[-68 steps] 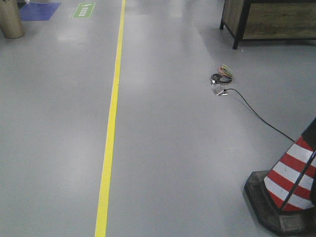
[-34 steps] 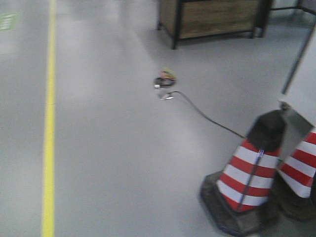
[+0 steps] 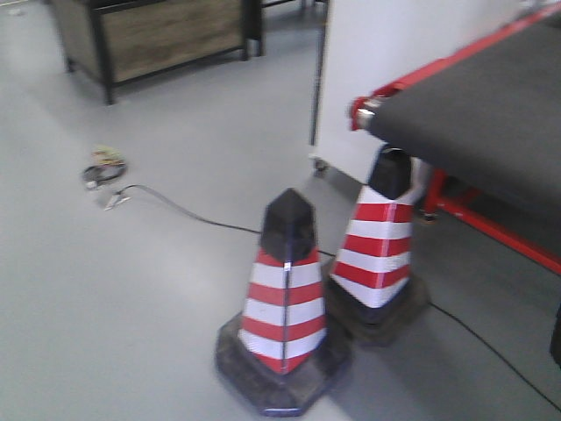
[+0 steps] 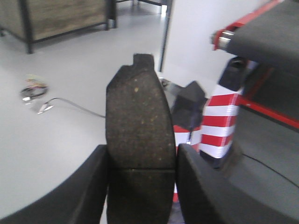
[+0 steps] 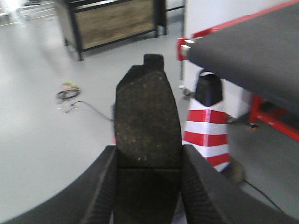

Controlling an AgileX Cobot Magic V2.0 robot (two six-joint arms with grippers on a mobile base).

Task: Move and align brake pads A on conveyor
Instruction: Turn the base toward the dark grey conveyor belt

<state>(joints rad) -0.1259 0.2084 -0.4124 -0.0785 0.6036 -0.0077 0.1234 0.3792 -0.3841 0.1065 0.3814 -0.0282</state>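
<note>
The left gripper (image 4: 142,149) is clamped on a pad (image 4: 140,107). Its two black fingers (image 4: 88,186) press the pad's side edges, and the pad stands upright with its speckled dark face toward the wrist camera. There is a small tab at its 12 o'clock end and a thin groove line across it low down, between the fingertips. The right gripper (image 5: 148,149) grips a second pad (image 5: 147,107) in the same way, upright between its fingers (image 5: 205,186), tab at 12 o'clock. Both pads are held in the air, apart from the conveyor (image 3: 482,114), which fills the 2 o'clock part of the front view: a dark belt with a red side rail and red legs. No pads can be seen on the stretch of belt that shows. In both wrist views the belt sits at 1 to 2 o'clock, behind the held pad. On the grey floor (image 3: 131,307) a red-and-white cone (image 3: 285,298) stands at 6 o'clock. A second cone (image 3: 381,246) stands just beside it toward 4 o'clock, below the belt's end. A black cable (image 3: 175,206) runs from the cones toward a wire coil (image 3: 103,168) at 9 o'clock. A wood-panelled cabinet (image 3: 166,31) stands at 11 o'clock and a white panel (image 3: 394,61) at 1 o'clock.
</note>
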